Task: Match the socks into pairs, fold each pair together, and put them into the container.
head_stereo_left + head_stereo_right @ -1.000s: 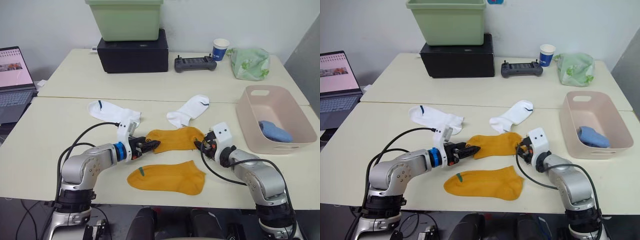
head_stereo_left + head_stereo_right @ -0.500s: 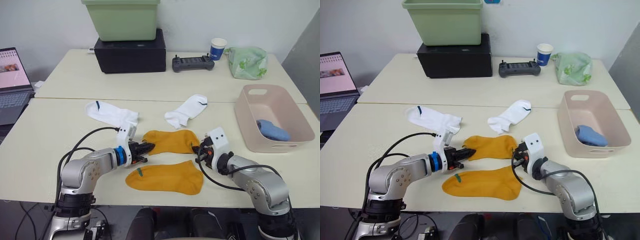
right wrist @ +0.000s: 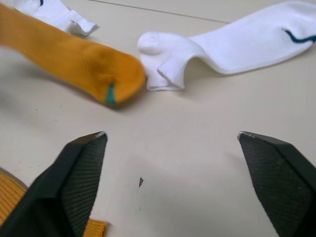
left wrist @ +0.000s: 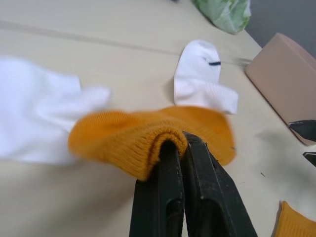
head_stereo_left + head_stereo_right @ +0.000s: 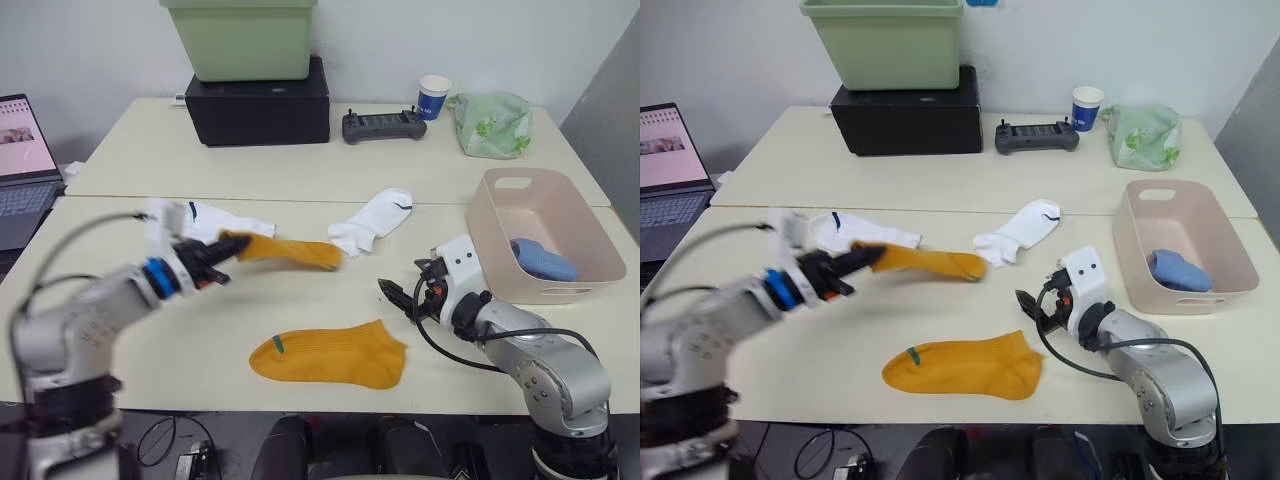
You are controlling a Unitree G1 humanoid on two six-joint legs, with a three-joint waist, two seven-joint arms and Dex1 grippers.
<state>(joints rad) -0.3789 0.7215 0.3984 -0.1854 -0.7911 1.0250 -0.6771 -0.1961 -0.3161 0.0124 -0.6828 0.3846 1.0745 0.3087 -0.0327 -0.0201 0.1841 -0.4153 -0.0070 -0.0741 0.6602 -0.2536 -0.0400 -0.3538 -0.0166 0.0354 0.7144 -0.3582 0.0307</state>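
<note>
Pairing step: your left gripper [image 4: 180, 140] is clamped on one orange sock [image 5: 285, 250], lifted off the table. Mate [image 5: 330, 355] lies flat near the front edge. Right gripper [image 3: 173, 148] is spread wide, empty. Next: lay the held sock squarely onto its mate. Basket [image 5: 490, 250] sits to your right, one blue sock [image 5: 545, 260] inside.

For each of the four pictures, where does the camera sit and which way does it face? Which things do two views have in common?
Left eye view: on the head, facing down over the table; both arms show.
Right eye view: beside it, same scene.
Left wrist view: on the left wrist, along the left gripper, shut on the lifted orange sock.
Right wrist view: on the right wrist, between the open fingers of the right gripper.
Shared: both wrist views show that sock and a white sock.
</note>
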